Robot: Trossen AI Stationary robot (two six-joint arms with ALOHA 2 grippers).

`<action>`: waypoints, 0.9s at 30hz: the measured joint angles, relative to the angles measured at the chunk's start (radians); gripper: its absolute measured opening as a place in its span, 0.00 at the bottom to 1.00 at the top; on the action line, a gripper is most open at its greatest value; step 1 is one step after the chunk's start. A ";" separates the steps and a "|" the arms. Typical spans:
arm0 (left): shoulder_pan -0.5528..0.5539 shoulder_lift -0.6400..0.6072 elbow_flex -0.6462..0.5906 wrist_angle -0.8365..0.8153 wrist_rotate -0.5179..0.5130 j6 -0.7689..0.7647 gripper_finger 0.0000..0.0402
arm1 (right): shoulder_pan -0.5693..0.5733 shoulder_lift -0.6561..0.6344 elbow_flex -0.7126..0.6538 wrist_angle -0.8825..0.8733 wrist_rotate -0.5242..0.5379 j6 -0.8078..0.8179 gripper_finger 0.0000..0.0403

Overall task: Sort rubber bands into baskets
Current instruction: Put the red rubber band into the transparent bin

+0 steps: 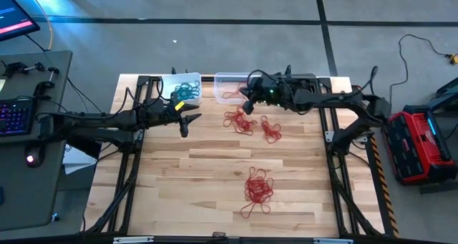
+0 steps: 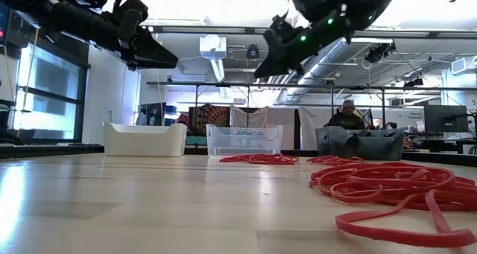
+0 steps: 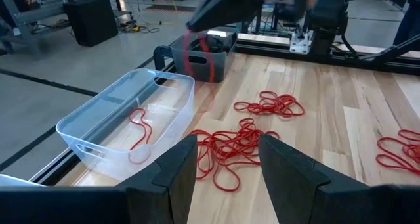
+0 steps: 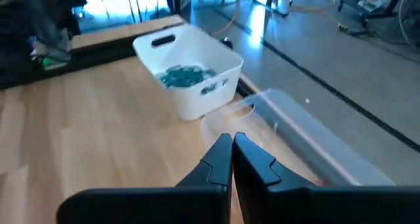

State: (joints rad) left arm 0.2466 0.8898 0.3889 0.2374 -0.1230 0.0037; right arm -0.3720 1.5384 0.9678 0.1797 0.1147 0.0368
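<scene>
You are working on a pale wooden table [image 1: 215, 165] set on a grey floor. Three baskets sit in a row along its far edge: a white basket [image 1: 180, 88] holding teal rubber bands [image 1: 186, 92], a clear basket [image 1: 230, 86] with a single red band in it, and a dark grey basket [image 3: 200, 56] mostly hidden under the right arm. Red rubber bands [image 1: 258, 187] lie loose on the wood in three bunches, two near the clear basket and one nearer the front. Your left gripper [image 1: 187, 116] hangs by the white basket, fingers spread and empty. Your right gripper [image 1: 247, 104] hangs at the clear basket, fingers pressed together, a red band dangling from them. Behind the table a person [image 2: 346, 116] sits among desks.
</scene>
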 joint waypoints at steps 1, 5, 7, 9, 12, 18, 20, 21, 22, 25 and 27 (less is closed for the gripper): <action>0.000 0.000 0.000 0.000 0.000 0.000 0.39 | -0.011 0.016 0.009 0.012 -0.009 -0.001 0.00; 0.000 0.000 0.000 0.000 0.000 0.000 0.39 | -0.048 0.092 0.096 0.009 -0.020 -0.009 0.00; 0.000 0.000 0.000 0.000 0.000 0.000 0.39 | -0.059 0.135 0.157 -0.016 -0.020 -0.019 0.00; 0.000 0.000 0.000 0.000 0.000 0.000 0.39 | -0.071 0.178 0.212 -0.030 -0.021 -0.028 0.00; 0.000 0.000 0.000 0.000 0.000 0.000 0.39 | -0.090 0.233 0.279 -0.061 -0.023 -0.041 0.00; 0.000 0.000 0.000 0.000 0.000 0.016 0.39 | -0.124 0.322 0.328 -0.117 -0.022 -0.032 0.00; 0.000 0.000 0.000 0.000 0.000 0.024 0.39 | -0.135 0.347 0.328 -0.124 -0.022 -0.011 0.00; 0.000 0.000 0.000 0.000 0.000 0.025 0.39 | -0.140 0.358 0.328 -0.125 -0.023 -0.006 0.00; 0.000 0.000 0.000 0.000 0.000 0.025 0.39 | -0.146 0.368 0.328 -0.129 -0.023 -0.003 0.00; 0.001 0.000 0.000 0.000 0.000 0.026 0.39 | -0.168 0.395 0.328 -0.135 -0.022 -0.002 0.00; 0.001 0.000 0.000 0.000 0.000 0.026 0.39 | -0.183 0.401 0.327 -0.137 -0.022 -0.003 0.00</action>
State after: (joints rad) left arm 0.2474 0.8898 0.3889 0.2374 -0.1227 0.0296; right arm -0.5554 1.9396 1.2953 0.0431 0.0929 0.0340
